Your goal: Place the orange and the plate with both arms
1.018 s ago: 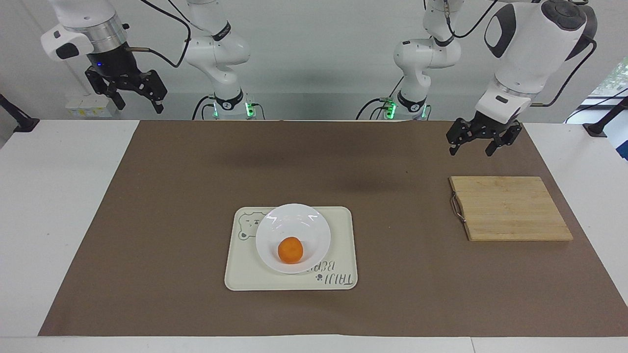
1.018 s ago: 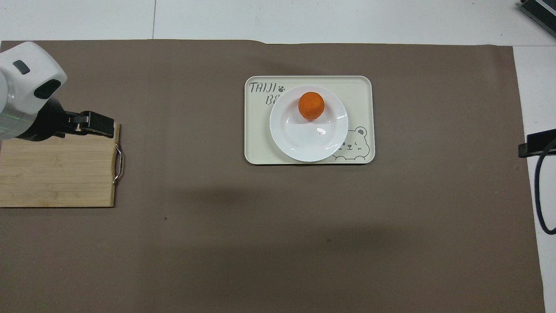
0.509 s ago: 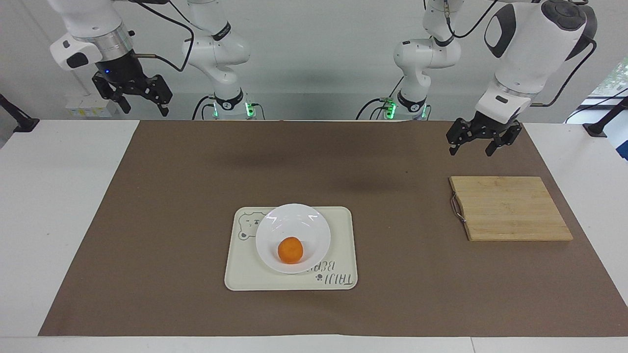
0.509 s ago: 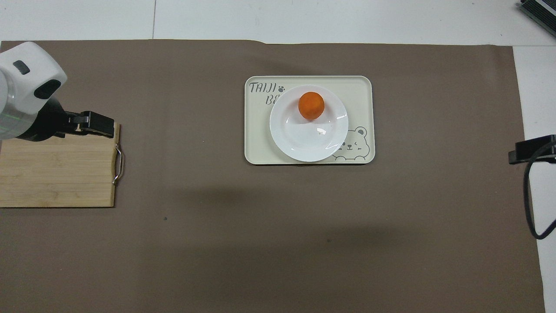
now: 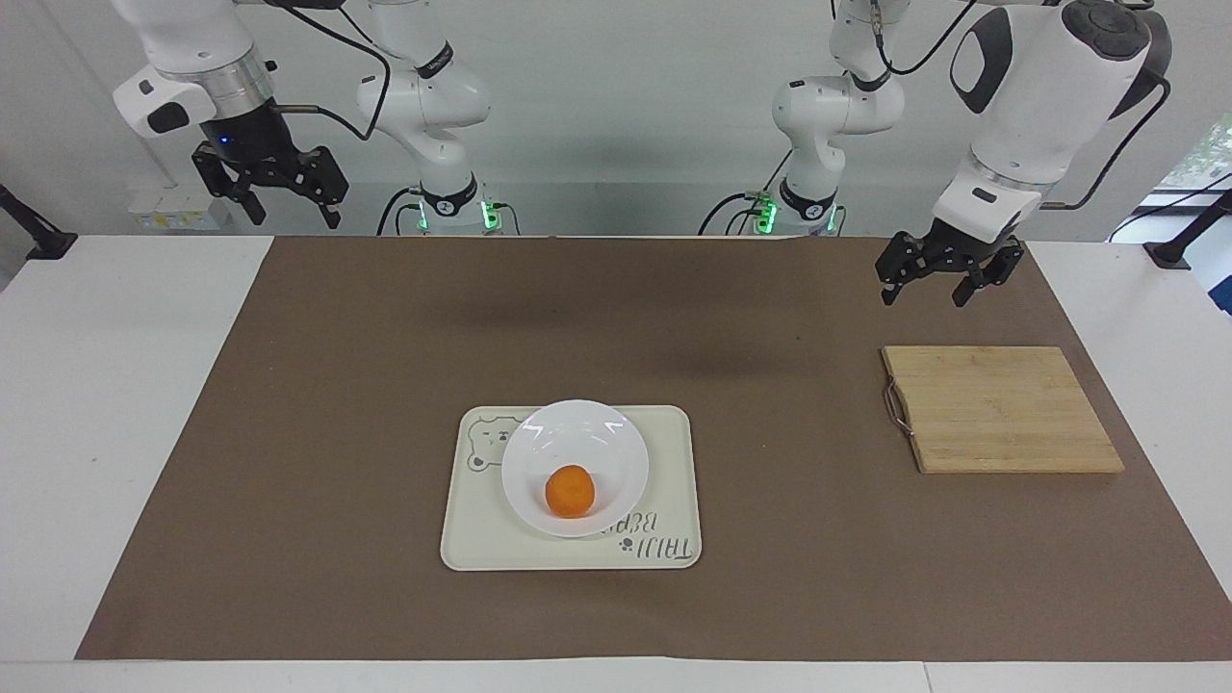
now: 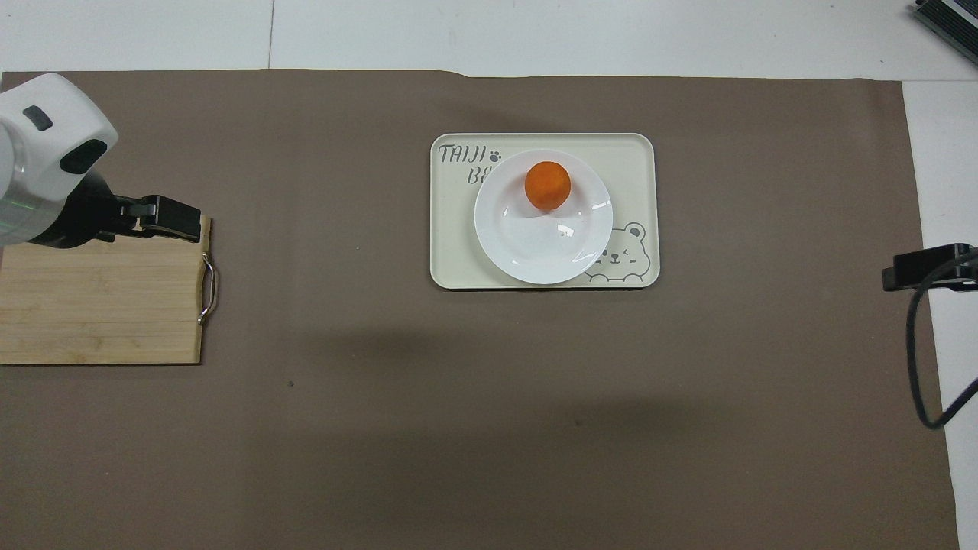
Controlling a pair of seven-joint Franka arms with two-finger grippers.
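On your brown-matted surface (image 5: 337, 385), the orange (image 5: 570, 490) sits in the plate (image 5: 616, 448), well apart from both released grippers: left gripper (image 5: 924, 286), right gripper (image 5: 286, 205).

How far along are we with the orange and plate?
Looks done: the orange sits in the plate, which rests on the tray. Nothing is in hand: the left hand and right hand hang open and empty. Nothing visibly left.
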